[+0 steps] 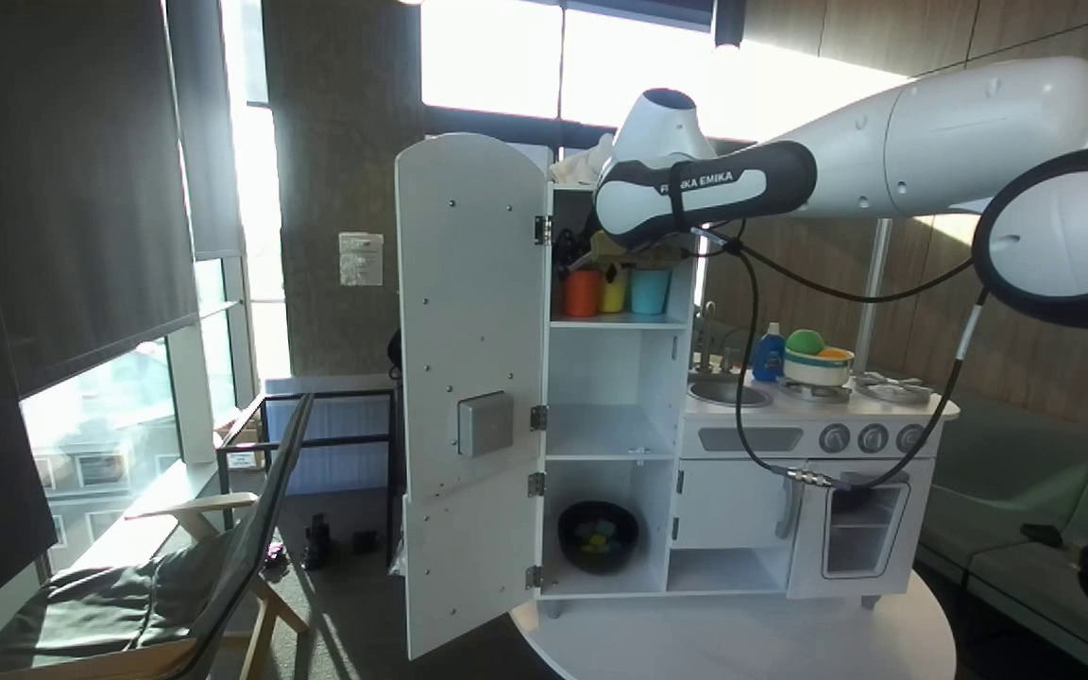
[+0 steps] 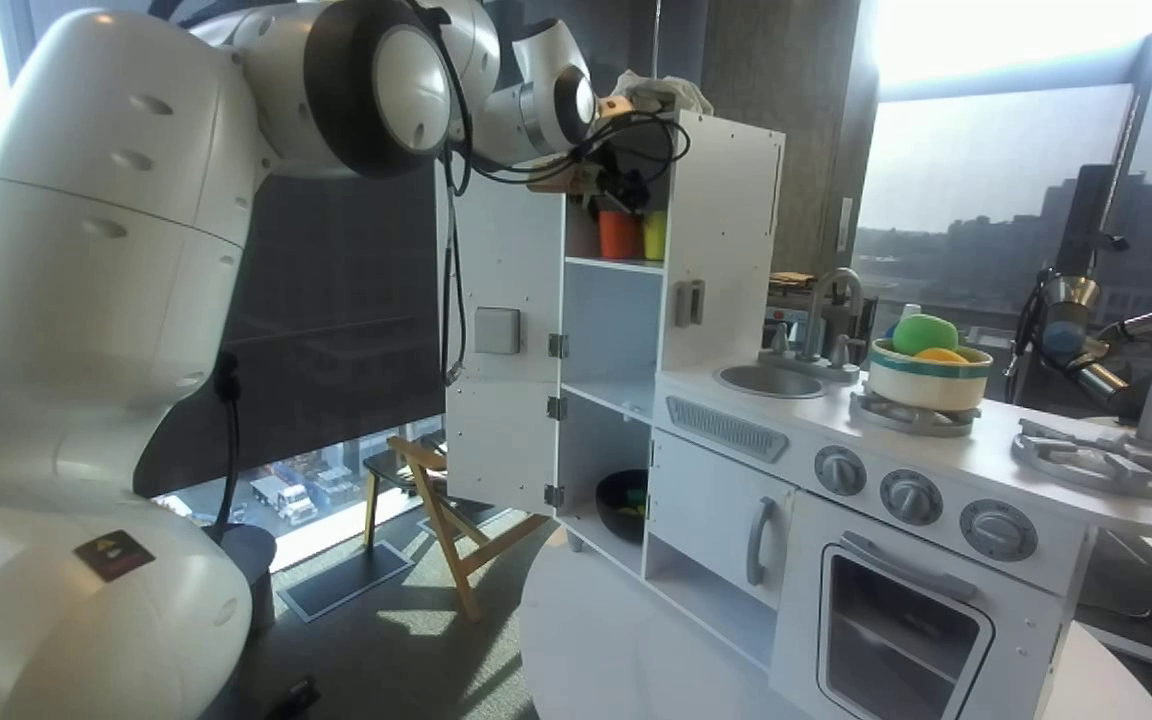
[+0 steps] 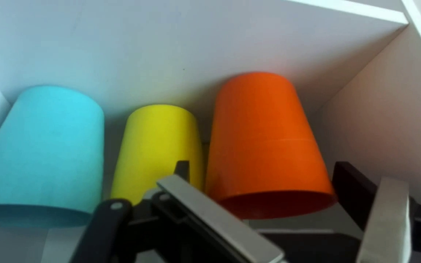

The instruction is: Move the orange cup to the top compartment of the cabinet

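Gripper, foremost: hanging unclenched, fingers standing apart. Left to right in the wrist view: teal cup, yellow cup, orange cup, all standing in the top compartment of the cabinet; the orange cup's rim is lying between the fingers, contact being unclear.

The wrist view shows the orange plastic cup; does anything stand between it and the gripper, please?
Nothing visible does: in that view the open black and grey gripper straddles the orange plastic cup, which already stands inside the white-walled top compartment. The tapered yellow cup stands close beside the orange one.
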`<state>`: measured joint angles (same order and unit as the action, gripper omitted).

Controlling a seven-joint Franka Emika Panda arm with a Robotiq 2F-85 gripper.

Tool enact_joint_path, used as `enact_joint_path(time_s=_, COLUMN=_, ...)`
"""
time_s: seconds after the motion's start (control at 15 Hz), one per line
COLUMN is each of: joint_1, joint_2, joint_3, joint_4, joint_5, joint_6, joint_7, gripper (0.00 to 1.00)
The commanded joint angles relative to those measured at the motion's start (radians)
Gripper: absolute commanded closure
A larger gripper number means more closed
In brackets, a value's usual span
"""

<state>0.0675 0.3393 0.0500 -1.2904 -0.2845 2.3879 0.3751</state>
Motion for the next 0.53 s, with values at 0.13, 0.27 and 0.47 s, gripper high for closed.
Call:
enact_joint_path(time_s=0.13, joint_1=0.004, joint_2=0.058, joint_3=0.018, joint_4=0.106, joint_5=0.024, joint_6=-0.064, joint_7=-0.018, gripper=0.0)
enact_joint_path(time_s=0.27, joint_1=-0.026, joint_2=-0.104, joint_3=0.023, joint_4=-0.167, joint_5=0.028, joint_6=0.03, joint_7=-0.019, gripper=0.0)
enact_joint_path(time_s=0.47, joint_1=-0.014, joint_2=-0.048, joint_3=0.016, joint_4=-0.083, joint_5=0.027, joint_6=-0.013, joint_7=-0.022, gripper=0.0)
